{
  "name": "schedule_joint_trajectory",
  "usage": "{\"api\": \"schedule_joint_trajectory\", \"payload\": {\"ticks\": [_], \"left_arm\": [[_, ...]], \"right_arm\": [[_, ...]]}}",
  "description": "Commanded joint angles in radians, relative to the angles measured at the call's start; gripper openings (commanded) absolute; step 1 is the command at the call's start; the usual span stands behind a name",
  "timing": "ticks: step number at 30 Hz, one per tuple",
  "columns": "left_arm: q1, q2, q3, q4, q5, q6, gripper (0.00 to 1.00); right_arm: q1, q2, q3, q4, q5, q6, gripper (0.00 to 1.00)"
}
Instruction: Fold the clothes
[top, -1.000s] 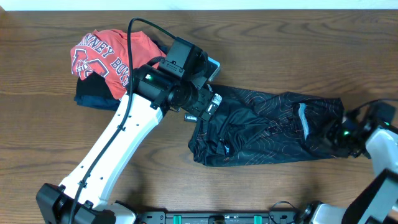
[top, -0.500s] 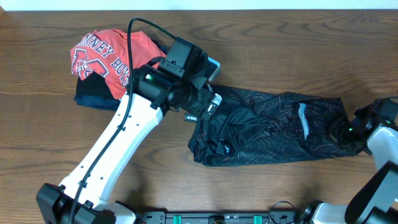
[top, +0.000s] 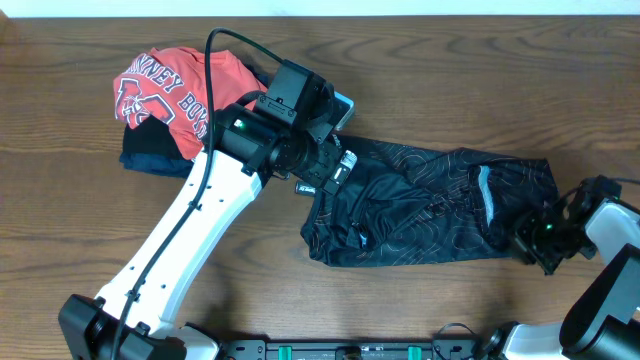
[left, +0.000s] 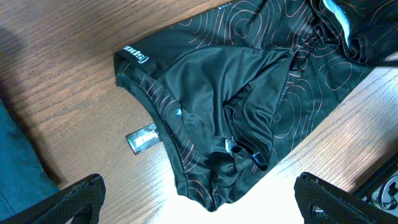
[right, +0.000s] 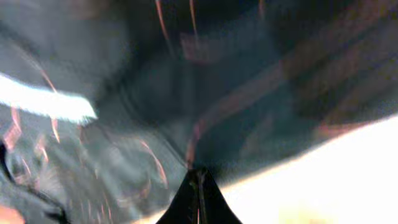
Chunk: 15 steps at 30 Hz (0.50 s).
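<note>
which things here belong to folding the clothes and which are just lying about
Job in hand: black jersey; left tool, open over its left end; right tool, shut at its right end.
Lying about: red T-shirt; navy folded garment under it; small silver tag beside the jersey.

3 garments are lying on table (1 jersey, 1 red tee, 1 navy item); 2 arms are showing: left arm, right arm.
</note>
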Motion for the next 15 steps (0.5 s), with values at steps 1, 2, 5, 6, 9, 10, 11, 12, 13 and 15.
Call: {"api": "schedule_joint_trajectory", "payload": {"ticks": [1,2,5,6,9,10,11,12,13,15], "left_arm": [[0.004,-0.002,0.012,0.005,-0.009,0.009,0.98],[0.004,-0.002,0.012,0.008,-0.009,0.009,0.98],[0.004,-0.002,0.012,0.013,-0.009,0.009,0.98],[0.004,-0.002,0.012,0.013,-0.009,0.009,0.98],[0.004,-0.002,0.012,0.012,-0.009,0.009,0.98],[0.004,-0.002,0.012,0.013,-0.009,0.009,0.98],[0.004,-0.002,0.012,0.013,-0.009,0.009,0.99],[0.004,-0.002,0.012,0.013,-0.009,0.009,0.98],[0.004,-0.002,0.012,0.013,-0.009,0.009,0.98],[0.004,-0.002,0.012,0.013,-0.009,0.009,0.98]], "right_arm": [[0.005,-0.007,0.045,-0.023,0.023,-0.039,0.01],[0.004,-0.014,0.045,-0.005,0.021,-0.039,0.01],[0.003,-0.032,0.045,0.080,-0.042,-0.038,0.01],[0.004,-0.034,0.045,0.109,-0.062,-0.035,0.01],[0.004,-0.034,0.045,0.198,-0.071,0.003,0.01],[0.004,-0.034,0.045,0.227,-0.072,0.012,0.01],[0.004,-0.034,0.044,0.246,-0.072,0.020,0.01],[0.005,-0.034,0.043,0.263,-0.070,0.029,0.01],[0.006,-0.033,0.042,0.280,-0.063,0.045,0.01],[0.006,-0.031,0.041,0.297,-0.027,0.067,0.01]]}}
